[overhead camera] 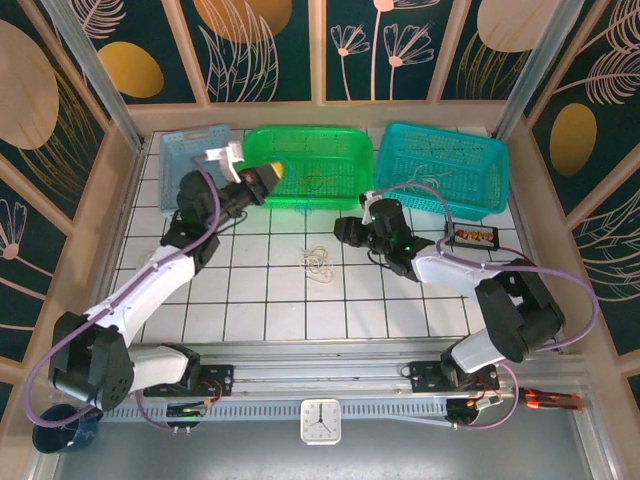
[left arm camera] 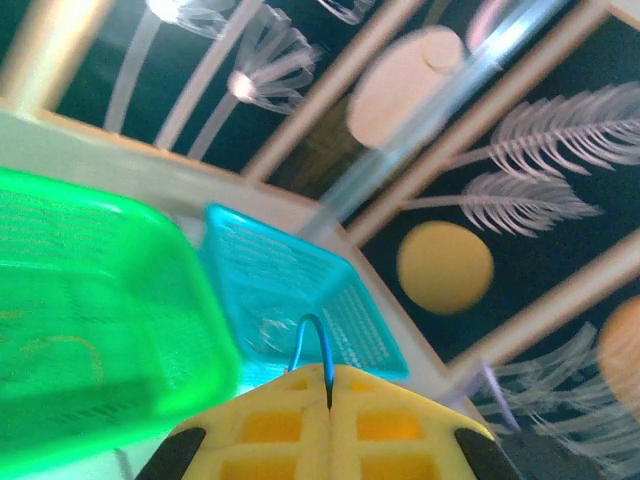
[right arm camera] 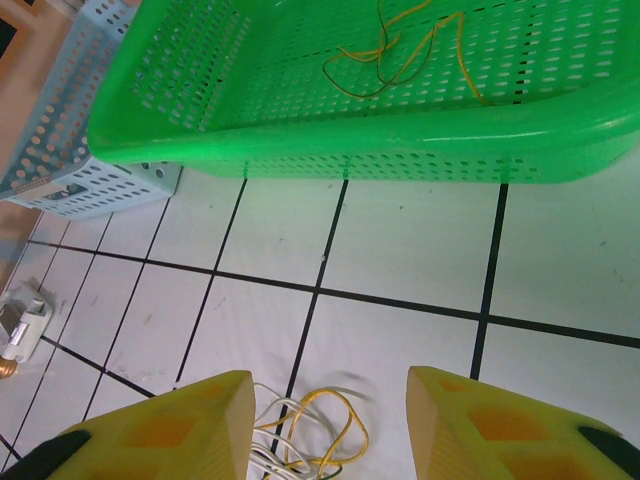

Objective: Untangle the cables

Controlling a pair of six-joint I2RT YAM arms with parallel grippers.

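Left gripper (left arm camera: 328, 376) clamped shut on thin blue wire loop (left arm camera: 311, 345), beside green perforated plastic basket (overhead camera: 345, 150). Right gripper (right arm camera: 325, 425) jaws apart, poised over whitish-yellow curly cable tangle (overhead camera: 318, 262) on white tiled table (overhead camera: 400, 300).

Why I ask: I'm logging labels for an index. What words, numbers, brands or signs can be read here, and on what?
No text can be read.
Clock: the dial marks are too small to read.
Black box: any print on it is too small to tell.
Baskets, tiles and wall panels: no lettering visible, only leaf and disc patterns.
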